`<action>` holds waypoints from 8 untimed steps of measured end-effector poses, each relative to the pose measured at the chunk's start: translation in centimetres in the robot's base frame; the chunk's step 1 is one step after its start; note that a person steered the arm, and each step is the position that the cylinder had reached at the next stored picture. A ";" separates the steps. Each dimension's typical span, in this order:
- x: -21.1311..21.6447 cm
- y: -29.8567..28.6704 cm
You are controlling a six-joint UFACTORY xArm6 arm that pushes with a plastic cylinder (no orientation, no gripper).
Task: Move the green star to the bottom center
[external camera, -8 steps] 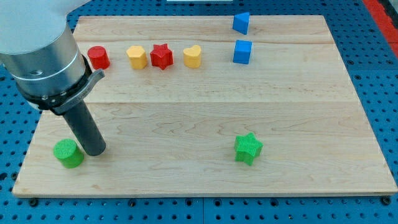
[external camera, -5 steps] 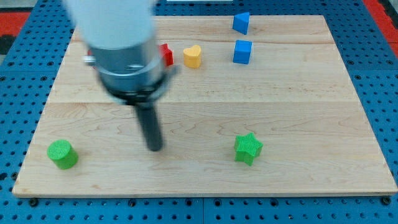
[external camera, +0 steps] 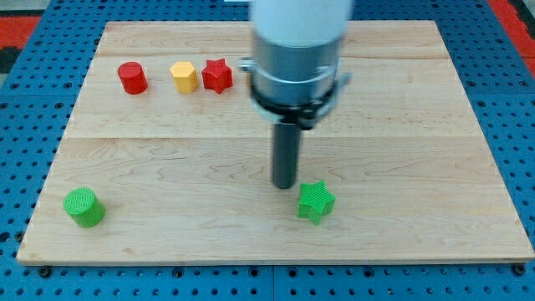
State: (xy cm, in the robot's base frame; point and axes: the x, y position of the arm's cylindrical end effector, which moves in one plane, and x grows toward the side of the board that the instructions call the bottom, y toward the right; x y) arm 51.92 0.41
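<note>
The green star [external camera: 316, 201] lies on the wooden board [external camera: 418, 150] near the view's bottom, a little right of centre. My tip [external camera: 285, 185] rests on the board just up and to the left of the star, close to its upper left point; I cannot tell if it touches. The arm's grey body rises above the tip and covers the board's top middle.
A green cylinder [external camera: 84, 207] sits at the bottom left. A red cylinder [external camera: 132, 78], a yellow hexagon [external camera: 184, 77] and a red star [external camera: 217, 75] stand in a row at the top left. The arm hides whatever lies behind it.
My tip has swept from the bottom left across to the right, ending beside the green star. The star has shifted slightly left and down. The green cylinder was nudged slightly left.
</note>
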 end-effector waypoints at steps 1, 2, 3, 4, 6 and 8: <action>-0.4 4.3; -0.4 7.0; 2.8 8.1; 2.8 0.2; 3.3 0.8; 5.2 8.1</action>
